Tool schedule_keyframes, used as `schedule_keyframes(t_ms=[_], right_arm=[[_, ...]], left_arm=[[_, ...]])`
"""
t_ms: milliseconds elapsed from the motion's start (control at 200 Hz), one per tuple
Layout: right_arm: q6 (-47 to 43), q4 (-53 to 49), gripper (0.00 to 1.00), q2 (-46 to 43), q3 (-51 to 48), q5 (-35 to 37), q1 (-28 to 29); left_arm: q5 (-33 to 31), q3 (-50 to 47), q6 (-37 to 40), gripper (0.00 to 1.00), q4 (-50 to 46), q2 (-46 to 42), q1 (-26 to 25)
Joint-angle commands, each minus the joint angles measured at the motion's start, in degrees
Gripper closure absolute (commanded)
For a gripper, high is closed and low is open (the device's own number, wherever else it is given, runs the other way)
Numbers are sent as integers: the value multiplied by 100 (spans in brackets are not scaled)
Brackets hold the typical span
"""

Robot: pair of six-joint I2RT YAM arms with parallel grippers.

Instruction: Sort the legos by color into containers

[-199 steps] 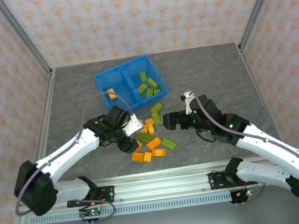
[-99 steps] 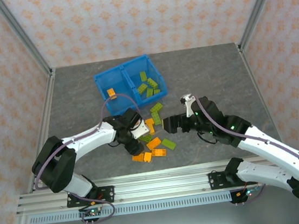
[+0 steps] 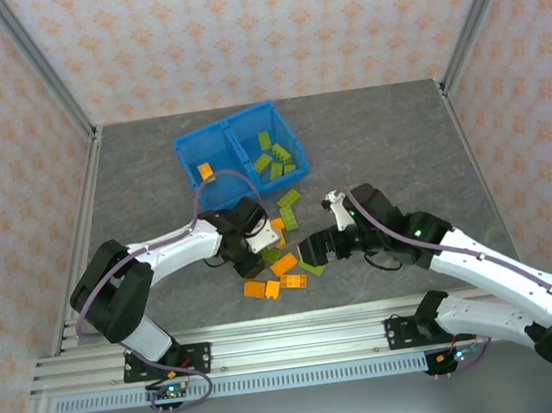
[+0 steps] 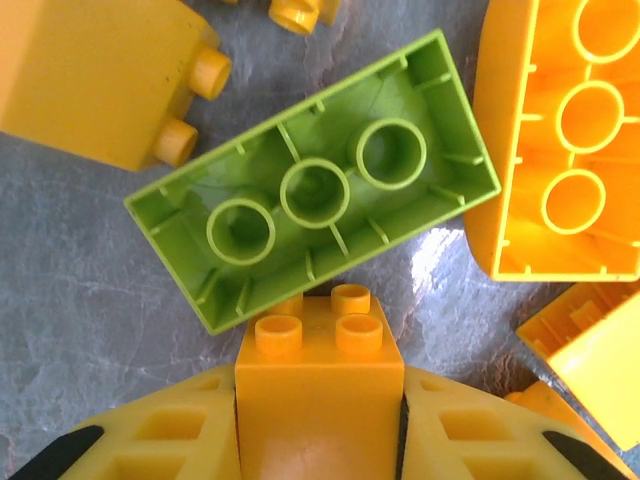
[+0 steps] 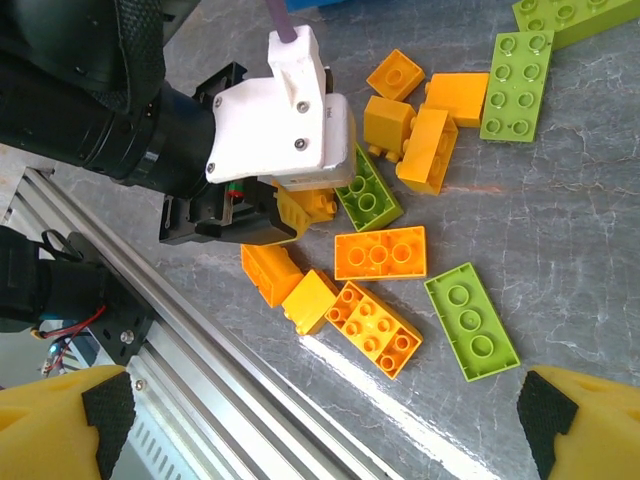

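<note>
The left gripper (image 4: 320,440) was pressed in on a small orange brick (image 4: 318,350). The brick sat square between the two yellow pads (image 4: 170,440), with its studs pointing toward the top of the wrist frame, away from the wrist. Just beyond those studs lay an upturned lime green brick (image 4: 315,185), its long axis running from lower left to upper right. It looked to be touching the held piece or very nearly so.

In the overhead view this gripper (image 3: 260,244) sat at the left edge of the loose pile (image 3: 283,266) in the middle of the frame. The blue bin (image 3: 223,122) lay above it and slightly to the left. The left compartment (image 3: 211,154) held one orange brick (image 3: 205,170). The right compartment (image 3: 248,139) held several green bricks (image 3: 272,157) and no orange that could be seen. Orange therefore probably belonged on the left, the side nearer this arm, and the coming move was likely a lift clear of the green neighbour and a carry up the frame.

The right gripper (image 5: 320,420) was spread wide and held nothing, hanging above the pile. A flat green brick (image 5: 472,320) lay in the lower right of its view, long axis running from upper left to lower right. An orange brick (image 5: 380,253) lay near the centre.
</note>
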Motion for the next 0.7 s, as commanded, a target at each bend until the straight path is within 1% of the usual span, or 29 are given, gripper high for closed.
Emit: schedule_keyframes(t_ms=[0, 90, 155, 285, 385, 465, 520, 626, 696], right_arm=[[101, 149, 0, -49, -90, 39, 23], [57, 114, 0, -58, -70, 9, 23], [-1, 55, 0, -50, -9, -14, 23], [-61, 36, 0, -65, 178, 33, 23], [-7, 192, 0, -172, 305, 399, 23], [95, 295, 0, -313, 328, 1029, 23], [108, 374, 1, -395, 307, 1336, 23], [169, 365, 1, -501, 327, 1592, 23], [238, 287, 1, -561, 327, 1687, 21]], left_arm=[[28, 76, 48, 71, -101, 41, -21], [49, 58, -53, 71, -42, -219, -23], [-92, 136, -120, 72, -104, -554, -19], [-565, 795, -213, 74, -324, -1188, 84], [-985, 1471, -293, 74, -409, -1268, 452], [-1287, 2042, -527, 74, -323, -995, 951], [-1546, 2483, -910, 74, -295, -664, 1345], [-1821, 3259, -1852, 74, -309, 19, 1977], [-1964, 3852, -2436, 74, -524, 534, 2205]])
